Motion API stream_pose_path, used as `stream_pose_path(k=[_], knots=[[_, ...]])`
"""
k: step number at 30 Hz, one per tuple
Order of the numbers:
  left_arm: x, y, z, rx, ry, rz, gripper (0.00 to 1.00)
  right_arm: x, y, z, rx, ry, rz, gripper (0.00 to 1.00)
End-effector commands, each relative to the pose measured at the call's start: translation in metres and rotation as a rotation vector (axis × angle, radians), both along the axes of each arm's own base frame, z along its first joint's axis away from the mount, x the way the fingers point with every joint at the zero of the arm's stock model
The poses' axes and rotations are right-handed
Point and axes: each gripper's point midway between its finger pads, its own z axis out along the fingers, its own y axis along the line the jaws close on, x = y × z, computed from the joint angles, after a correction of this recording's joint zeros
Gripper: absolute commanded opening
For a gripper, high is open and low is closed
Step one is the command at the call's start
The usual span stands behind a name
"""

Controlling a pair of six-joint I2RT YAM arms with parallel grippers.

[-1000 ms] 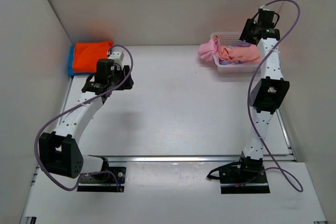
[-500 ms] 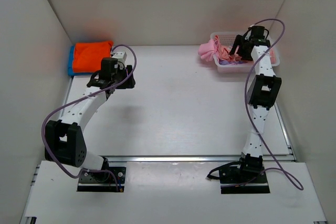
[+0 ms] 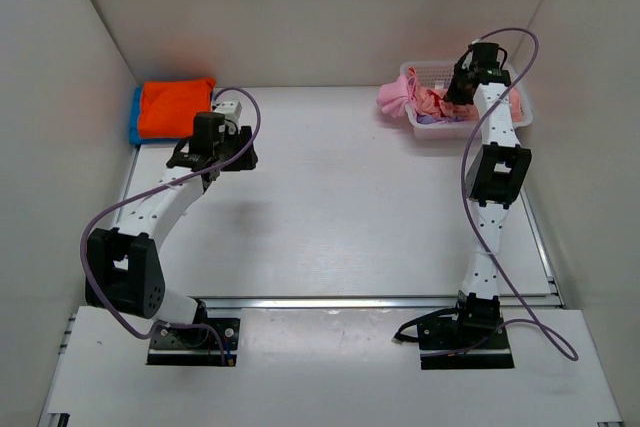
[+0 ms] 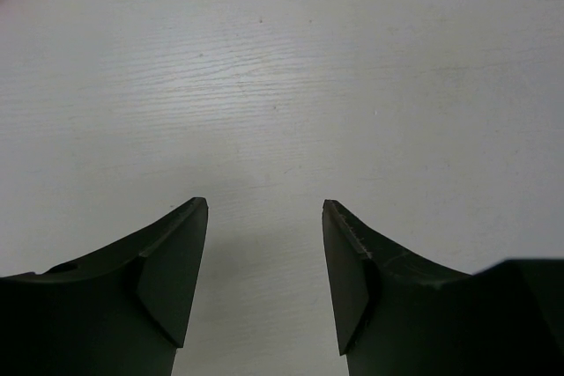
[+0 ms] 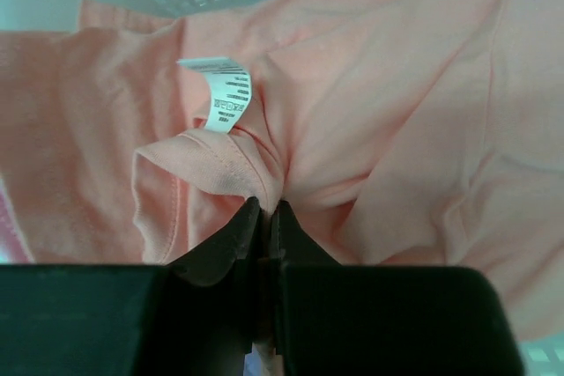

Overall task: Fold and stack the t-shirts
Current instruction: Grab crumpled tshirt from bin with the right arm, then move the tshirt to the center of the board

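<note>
A salmon-pink t-shirt lies crumpled in the white lattice basket at the back right. My right gripper is shut on a fold of it, beside its white label. From above, the right gripper reaches down into the basket among pink cloth, and a brighter pink shirt hangs over the basket's left rim. A folded orange t-shirt lies on a blue one at the back left. My left gripper hangs open over bare table, just in front of that stack.
White walls close in the table on the left, back and right. Lavender cloth shows at the basket's front edge. A metal rail crosses the near edge in front of both arm bases.
The right gripper dropped from above the basket into it and shut on the salmon-pink shirt. The left arm shifted slightly, its gripper still open.
</note>
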Motion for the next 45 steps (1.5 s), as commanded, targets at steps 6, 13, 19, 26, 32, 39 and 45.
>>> stream_pose_path(k=[6,13,19,26,32,39,45], knots=[[-0.003,-0.008,0.013,-0.028,-0.050,-0.009,0.65,-0.013,0.008,0.165,-0.139,-0.288,-0.031,0.00],[-0.011,-0.019,0.014,-0.033,-0.043,-0.033,0.64,-0.061,0.047,0.308,-0.169,-0.564,0.024,0.00],[-0.023,-0.017,0.035,-0.098,-0.096,-0.021,0.57,-0.180,0.106,0.431,-0.217,-0.853,0.101,0.00],[-0.043,-0.006,0.113,-0.266,-0.271,-0.021,0.49,-0.286,0.189,0.418,-0.072,-0.882,0.292,0.00],[-0.061,-0.015,0.153,-0.336,-0.336,-0.061,0.57,-0.283,0.229,0.314,0.084,-0.597,0.493,0.00],[-0.073,-0.032,0.116,-0.304,-0.243,-0.109,0.65,-0.271,0.285,0.160,0.135,-0.126,0.691,0.19],[-0.074,-0.066,0.068,-0.314,-0.098,-0.213,0.69,-0.273,0.262,0.094,0.044,-0.011,0.586,0.46]])
